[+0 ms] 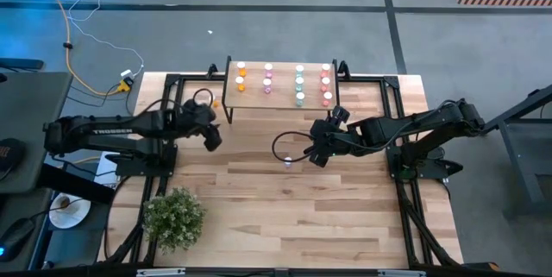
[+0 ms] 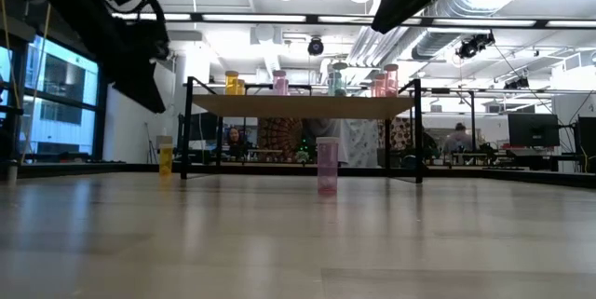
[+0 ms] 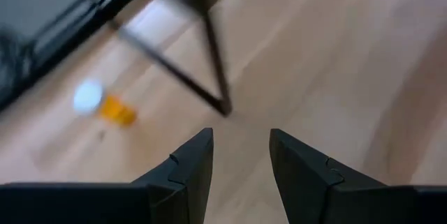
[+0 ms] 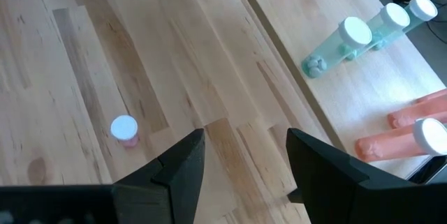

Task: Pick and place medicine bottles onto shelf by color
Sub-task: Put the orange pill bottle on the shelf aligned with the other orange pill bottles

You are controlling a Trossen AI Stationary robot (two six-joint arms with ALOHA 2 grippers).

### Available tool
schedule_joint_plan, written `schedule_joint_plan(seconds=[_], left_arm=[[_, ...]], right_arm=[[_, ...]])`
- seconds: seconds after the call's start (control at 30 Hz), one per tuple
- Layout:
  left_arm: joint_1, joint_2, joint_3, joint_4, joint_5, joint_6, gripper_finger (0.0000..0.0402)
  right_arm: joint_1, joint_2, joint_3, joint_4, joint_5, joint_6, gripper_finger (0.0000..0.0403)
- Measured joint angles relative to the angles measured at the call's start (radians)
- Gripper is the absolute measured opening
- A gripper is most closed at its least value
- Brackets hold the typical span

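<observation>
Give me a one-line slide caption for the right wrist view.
Open right gripper above the tabletop, a pink bottle standing ahead, teal bottles on the shelf.

Bright overhead light, glaring ceiling lamps, motion-blurred left wrist view.

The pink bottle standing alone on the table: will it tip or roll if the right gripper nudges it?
Probably tips easily: the pink bottle stands upright, taller than wide. Once down, its round body would likely roll. It looks light, so the open right gripper should close squarely.
</observation>
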Motion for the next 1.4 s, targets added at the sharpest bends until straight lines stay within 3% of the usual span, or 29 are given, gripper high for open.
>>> schedule_joint_plan(seconds=[0.13, 0.3, 0.67, 1.03, 1.4], left_arm=[[0.000, 0.007, 0.039, 0.002, 0.020, 0.278, 0.0133], [0.010, 0.009, 0.044, 0.016, -0.002, 0.516, 0.0133], [0.096, 0.090, 0.042, 0.013, -0.018, 0.533, 0.0137], [0.192, 0.144, 0.042, 0.012, -0.042, 0.594, 0.0189], [0.272, 0.144, 0.042, 0.065, -0.006, 0.669, 0.0187]], right_arm=[[0.000, 0.000, 0.000, 0.000, 0.000, 0.004, 0.0195], [0.000, 0.000, 0.000, 0.001, 0.000, 0.004, 0.0195], [0.000, 0.000, 0.000, 0.000, 0.000, -0.022, 0.0195], [0.000, 0.000, 0.000, 0.000, 0.000, -0.022, 0.0195], [0.000, 0.000, 0.000, -0.006, 0.003, -0.075, 0.0195]])
